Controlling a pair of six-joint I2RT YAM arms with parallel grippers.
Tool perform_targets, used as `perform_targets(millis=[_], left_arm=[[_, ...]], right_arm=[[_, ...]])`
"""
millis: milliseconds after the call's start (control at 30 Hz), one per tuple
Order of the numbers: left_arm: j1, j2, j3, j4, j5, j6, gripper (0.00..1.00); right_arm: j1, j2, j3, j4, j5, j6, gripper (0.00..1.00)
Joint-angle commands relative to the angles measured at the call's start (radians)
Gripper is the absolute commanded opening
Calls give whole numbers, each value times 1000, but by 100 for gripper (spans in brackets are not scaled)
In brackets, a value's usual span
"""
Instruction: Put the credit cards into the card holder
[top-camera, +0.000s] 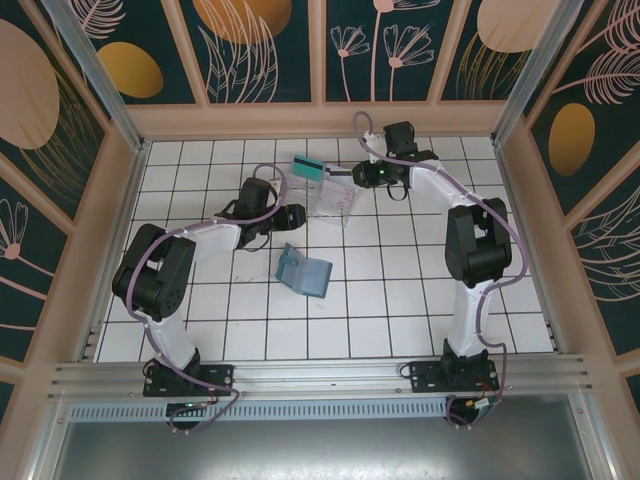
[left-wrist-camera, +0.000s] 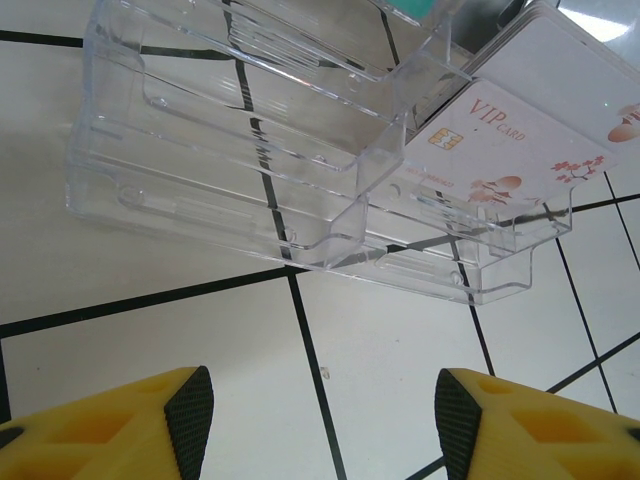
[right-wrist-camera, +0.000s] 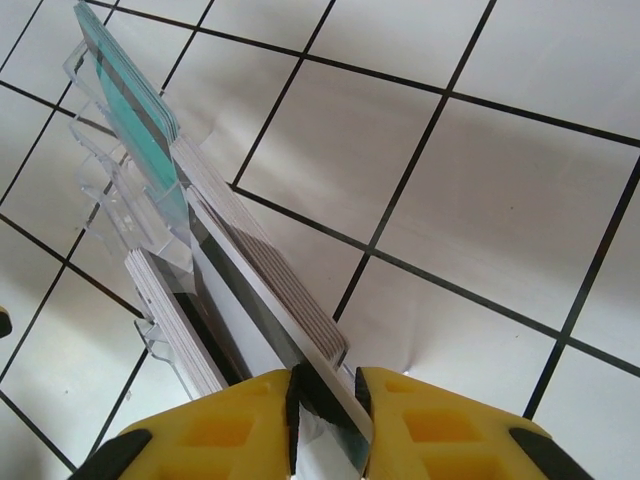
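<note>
Whitish card (right-wrist-camera: 300, 362) | edge-on between right end effector's part-open fingers, at clear tray (left-wrist-camera: 230, 150) | left end effector (left-wrist-camera: 325, 400) spread wide, empty | card holder (top-camera: 303, 270) on worktop (top-camera: 400, 300)

Lit brightly and evenly from overhead. In the top view, soft pale shadows on the white-tiled bench (top-camera: 400, 300), sharp from edge to edge. From the left wrist, white glints along the ridges of the clear tray (left-wrist-camera: 250, 190), a blown-out patch in the upper right corner above the whitish card (left-wrist-camera: 540, 130), and yellow jaws gone soft at the bottom edge. From the right wrist, broad grey shadows across the tiles, with the jaws blurred close to the lens.
</note>
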Motion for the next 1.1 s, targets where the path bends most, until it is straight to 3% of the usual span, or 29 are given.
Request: perform_targets(millis=[0,767,1067], left_arm=[[5,-1,27,25,14,-11,62],[6,-7,18,34,19,-17,62],[5,-3,19,36,23,-20,62]], right_arm=[[-9,-51,-18,1,2,-4,20],[-13,-54,-36,54,-80,34,21],[-15,-84,-48,63,-94,40,13]])
